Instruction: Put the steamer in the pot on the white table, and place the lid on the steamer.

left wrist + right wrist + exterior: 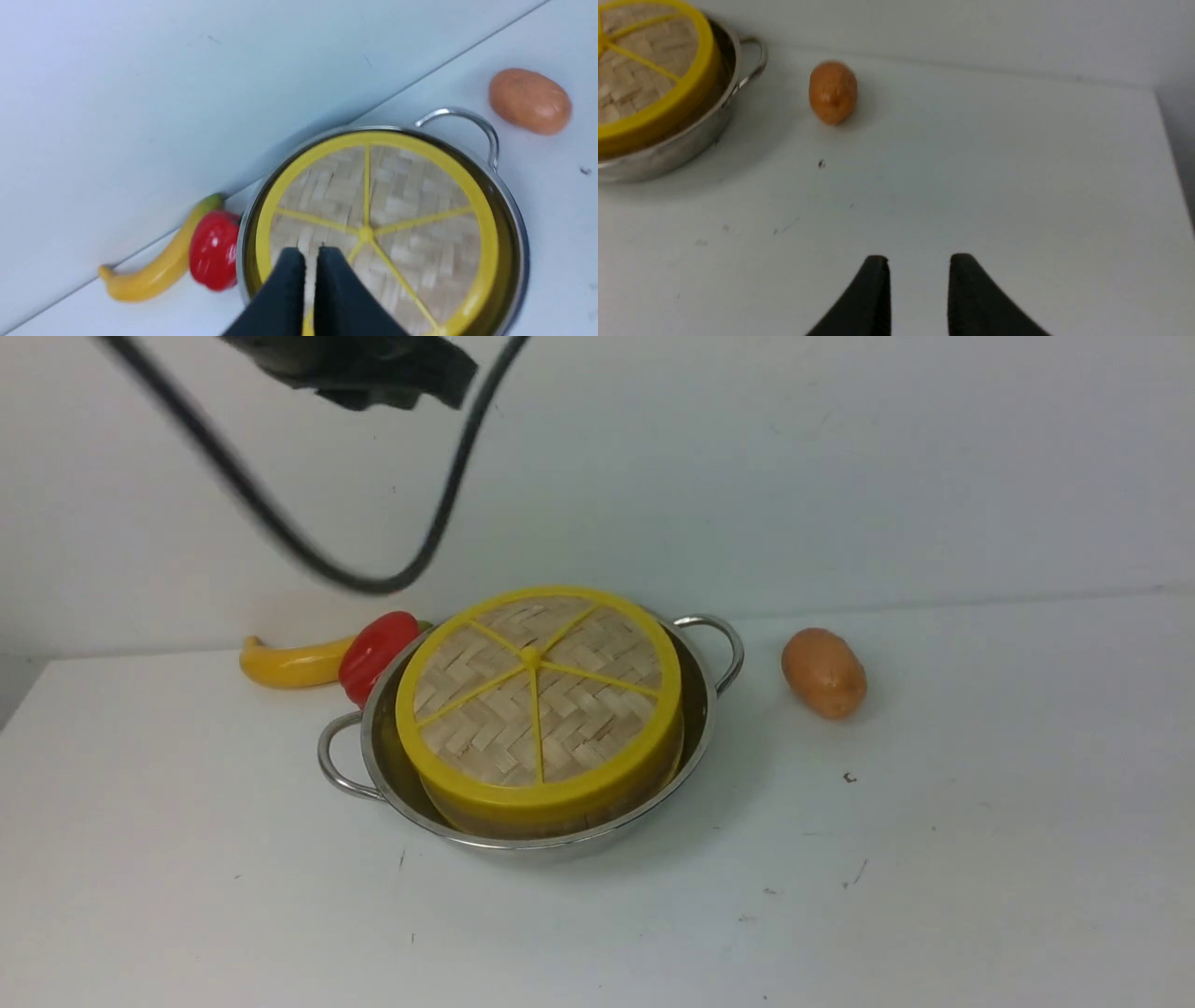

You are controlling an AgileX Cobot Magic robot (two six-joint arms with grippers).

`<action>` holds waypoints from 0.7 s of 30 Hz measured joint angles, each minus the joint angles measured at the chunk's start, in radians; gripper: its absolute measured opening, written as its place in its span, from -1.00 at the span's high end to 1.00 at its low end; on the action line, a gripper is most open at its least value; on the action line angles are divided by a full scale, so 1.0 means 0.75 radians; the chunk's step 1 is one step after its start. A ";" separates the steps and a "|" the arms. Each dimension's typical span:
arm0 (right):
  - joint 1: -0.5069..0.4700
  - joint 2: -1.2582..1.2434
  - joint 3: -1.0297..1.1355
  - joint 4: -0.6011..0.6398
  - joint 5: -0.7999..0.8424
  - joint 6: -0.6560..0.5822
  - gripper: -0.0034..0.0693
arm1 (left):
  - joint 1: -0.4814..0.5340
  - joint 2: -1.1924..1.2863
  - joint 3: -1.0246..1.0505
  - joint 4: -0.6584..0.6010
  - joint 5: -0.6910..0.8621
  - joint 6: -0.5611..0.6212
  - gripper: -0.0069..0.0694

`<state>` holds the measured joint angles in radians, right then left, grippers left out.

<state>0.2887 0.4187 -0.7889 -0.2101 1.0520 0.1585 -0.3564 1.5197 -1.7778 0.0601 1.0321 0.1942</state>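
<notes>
Lid [537,695] on steamer [551,823] in pot [696,709].
Left gripper [310,256] nearly closed, empty; right gripper [920,266] parted, empty.

The pot [698,709] stands on the white table [934,849], the steamer [560,825] inside it, the lid [537,695] on the steamer. Just behind its left side lies the pepper [373,653], the banana [285,663] against that pepper's left. The potato [823,672] lies apart, right of the pot.
</notes>
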 joint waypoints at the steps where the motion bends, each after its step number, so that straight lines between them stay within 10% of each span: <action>1: 0.000 -0.031 0.032 -0.024 -0.036 0.000 0.59 | 0.000 -0.058 0.063 -0.003 -0.027 0.006 0.83; 10: 0.000 -0.326 0.436 -0.040 -0.275 0.036 0.92 | 0.000 -0.898 1.229 -0.140 -0.555 0.014 0.88; 21: 0.000 -0.350 0.437 0.006 -0.622 0.040 0.88 | 0.000 -1.453 1.611 -0.259 -0.776 0.006 0.84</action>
<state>0.2887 0.1561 -0.4608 -0.2057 0.5852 0.1887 -0.3564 0.4303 -0.5697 -0.1341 0.4502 0.1988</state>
